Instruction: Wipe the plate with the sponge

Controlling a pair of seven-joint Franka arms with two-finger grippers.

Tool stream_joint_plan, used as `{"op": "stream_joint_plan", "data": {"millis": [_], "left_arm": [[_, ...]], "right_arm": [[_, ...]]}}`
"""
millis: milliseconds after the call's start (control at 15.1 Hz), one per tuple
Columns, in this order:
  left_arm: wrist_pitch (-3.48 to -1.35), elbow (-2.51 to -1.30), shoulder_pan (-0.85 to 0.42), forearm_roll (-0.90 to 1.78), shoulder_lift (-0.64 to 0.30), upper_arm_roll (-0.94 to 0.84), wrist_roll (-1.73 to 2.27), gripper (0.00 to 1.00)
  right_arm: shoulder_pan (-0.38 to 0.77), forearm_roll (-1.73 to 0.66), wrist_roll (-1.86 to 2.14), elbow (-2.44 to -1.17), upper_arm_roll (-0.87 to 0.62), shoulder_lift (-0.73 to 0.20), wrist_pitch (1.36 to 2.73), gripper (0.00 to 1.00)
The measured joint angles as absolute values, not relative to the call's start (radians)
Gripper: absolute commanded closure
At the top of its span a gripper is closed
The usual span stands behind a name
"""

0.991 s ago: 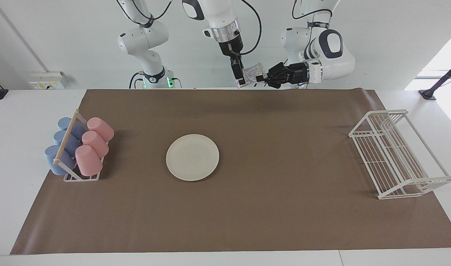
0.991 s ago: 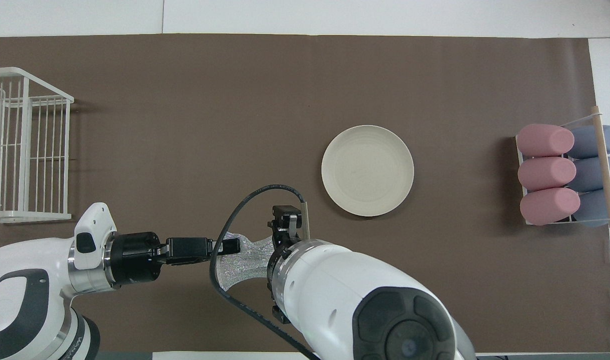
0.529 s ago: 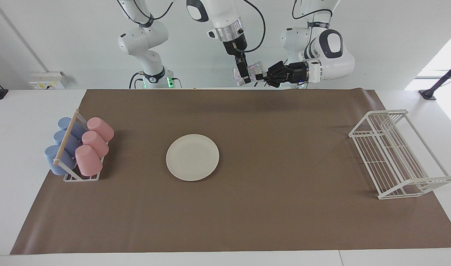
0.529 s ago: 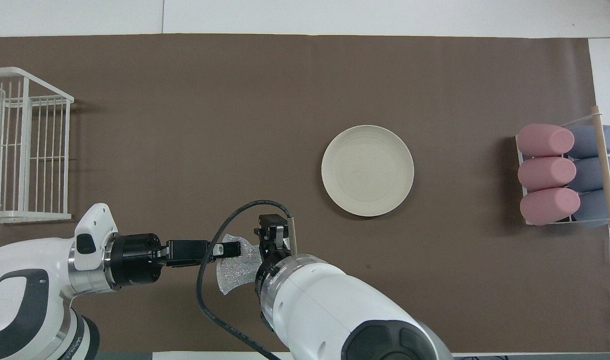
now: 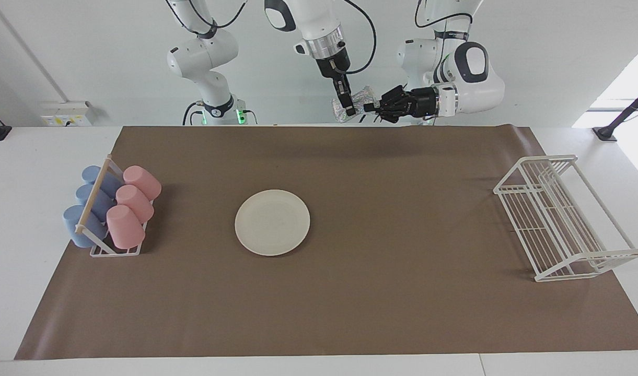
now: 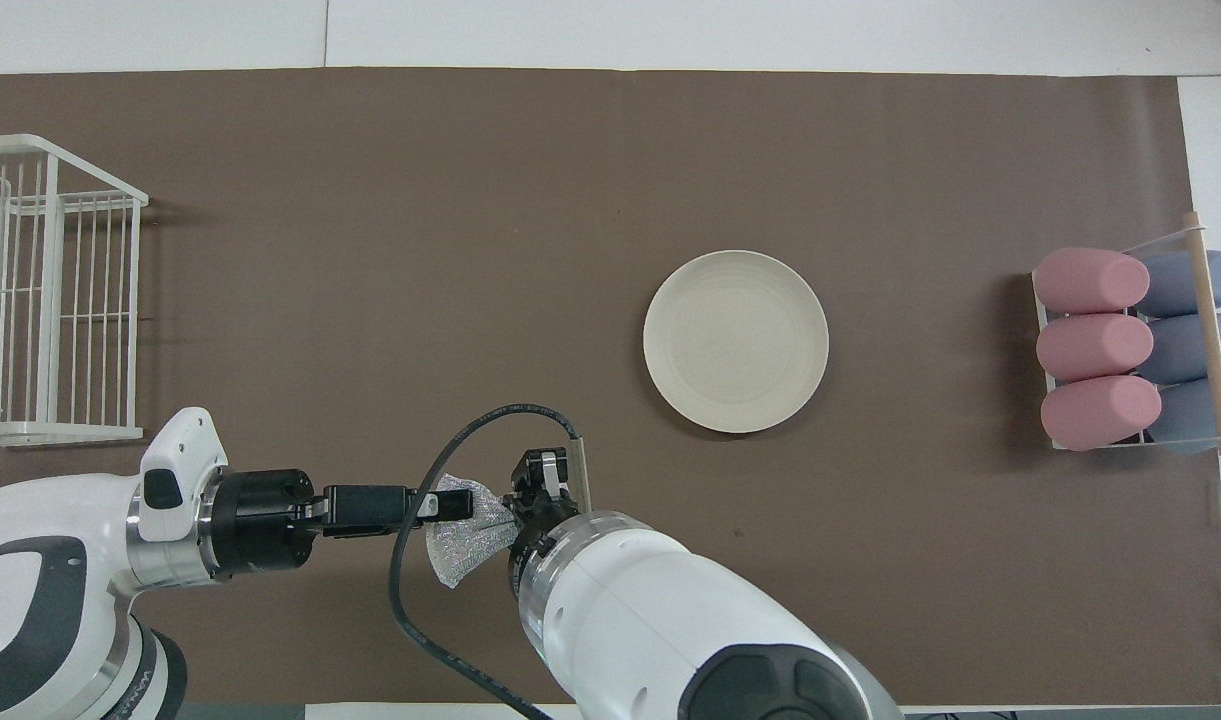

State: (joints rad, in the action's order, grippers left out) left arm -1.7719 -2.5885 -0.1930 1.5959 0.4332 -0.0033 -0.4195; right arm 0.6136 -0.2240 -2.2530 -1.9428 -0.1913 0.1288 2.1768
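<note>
- The sponge (image 5: pixel 356 103) hangs in the air above the edge of the brown mat (image 5: pixel 350 292) nearest the robots, between the two pincers and clear of the surface (image 5: pixel 15 172).
- The left pincer (image 5: pixel 369 108) lies level, pointing toward the right arm's end, its fingertips pressed together on one end of the sponge.
- In the overhead view, the sponge (image 6: pixel 465 530) spreads out from the tip of the left pincer (image 6: pixel 460 503) as a crumpled silvery patch.
- The right pincer (image 5: pixel 350 109) points down from above and stands at the sponge's other end, touching it; in the overhead view the right pincer (image 6: pixel 542 490) is mostly hidden under its own wrist.
- Whether the right pincer's fingers are apart or clamped on the sponge cannot be told.
- The plate (image 5: pixel 272 222) lies flat on the mat near the middle, farther from the robots than the spot under the sponge and toward the right arm's end from it; nothing touches it.
- A cup rack (image 5: pixel 104 230) holding pink cups (image 5: pixel 136 201) and blue cups (image 5: pixel 89 203) stands at the right arm's end of the mat.
- A white wire rack (image 5: pixel 564 219) stands at the left arm's end, well apart from the plate.
</note>
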Motion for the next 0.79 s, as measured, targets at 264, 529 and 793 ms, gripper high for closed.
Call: {"op": "stream_joint_plan", "data": {"millis": [264,529,793], "left_arm": [[-1.77,-2.589,-0.193,1.596,0.433,-0.004,-0.42,0.63],[-1.769,-2.582,-0.193,1.546,0.435,-0.007,-0.375,0.0],[-1.772,-2.554,-0.192,1.462,0.437,-0.007,-0.307,0.0]], "right_arm": [[0.614,-0.224,-2.247,-1.943,-0.192,0.129,2.177,1.0],[0.612,-0.223,-2.216,-1.947,-0.188,0.129,2.171,1.0],[0.556,-0.221,-2.061,-1.961,-0.182,0.128,2.159,1.0]]}}
